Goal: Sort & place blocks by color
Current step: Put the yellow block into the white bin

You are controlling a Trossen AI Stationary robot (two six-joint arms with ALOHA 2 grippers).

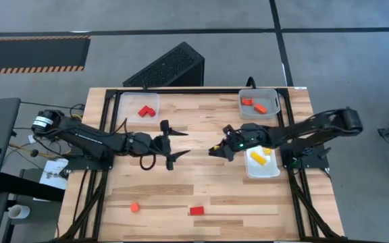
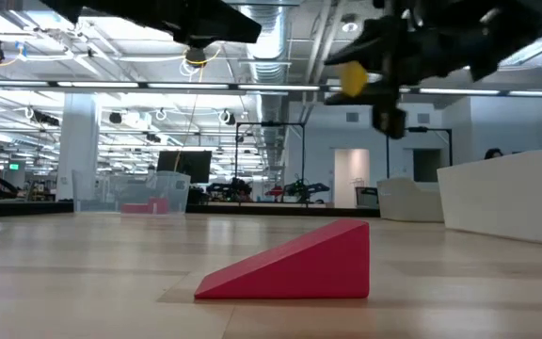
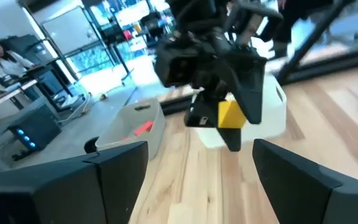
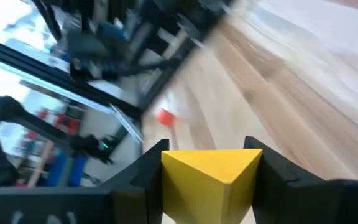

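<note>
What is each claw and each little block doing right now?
Left gripper: open, empty, above mid-table.
Right gripper: shut on yellow block, held aloft.
Red wedge: loose on the table.
Small orange block: loose on the table.

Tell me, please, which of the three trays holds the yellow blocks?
The white tray on the table's right side, beneath the right arm; the other two trays hold red and orange blocks.

A yellow block (image 4: pixel 210 177) sits in the black right pincer (image 4: pixel 207 168). The bench (image 1: pixel 201 182) is pale striped wood. On it lie a red wedge (image 1: pixel 196 210) and an orange block (image 1: pixel 134 207). Red blocks (image 1: pixel 146 110) fill the tray at 11 o'clock, orange blocks (image 1: pixel 254 104) the grey one at 1 o'clock.
</note>
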